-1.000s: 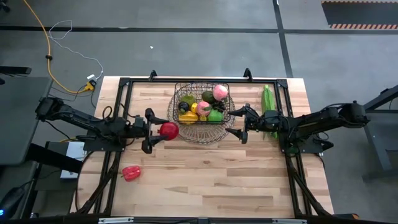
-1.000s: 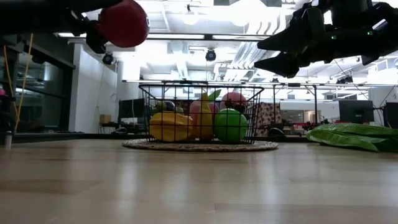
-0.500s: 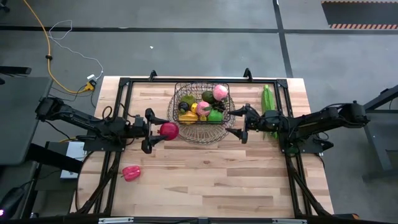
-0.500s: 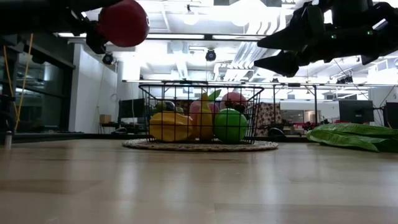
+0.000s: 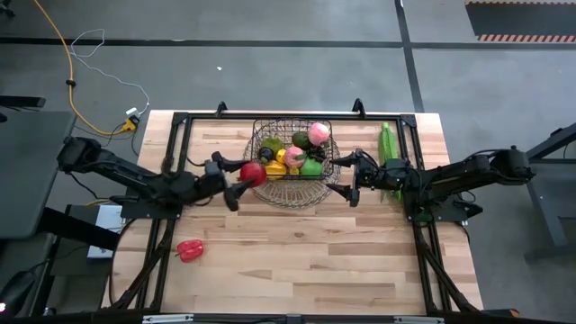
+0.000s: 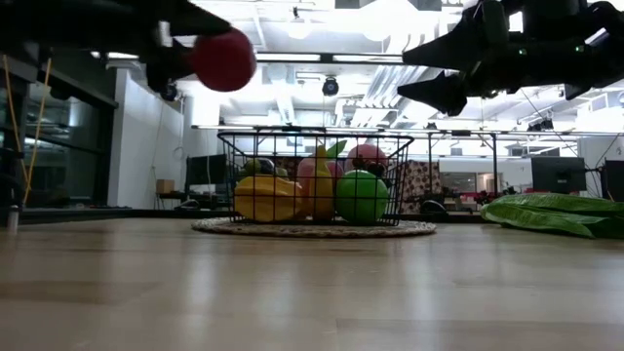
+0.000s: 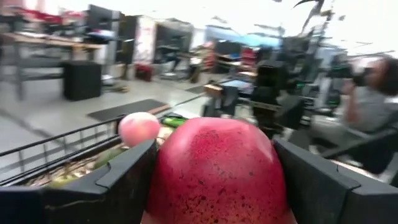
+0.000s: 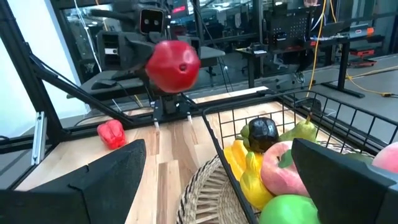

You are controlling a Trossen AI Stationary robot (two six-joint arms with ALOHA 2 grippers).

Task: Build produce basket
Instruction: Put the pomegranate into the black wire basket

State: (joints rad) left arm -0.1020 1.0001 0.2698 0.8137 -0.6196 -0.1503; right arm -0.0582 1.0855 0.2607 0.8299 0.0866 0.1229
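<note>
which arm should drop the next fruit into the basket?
Left. Its pincer holds the round red apple raised at the rim of the dark wire-grid basket. The right pincer hovers open and empty on the basket's other side.

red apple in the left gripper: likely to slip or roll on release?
Probably stiff: the red apple keeps its round shape between the left gripper's fingers. Its smooth, round skin suggests it could slip. Released over the basket, it may roll off the heaped fruit.
</note>
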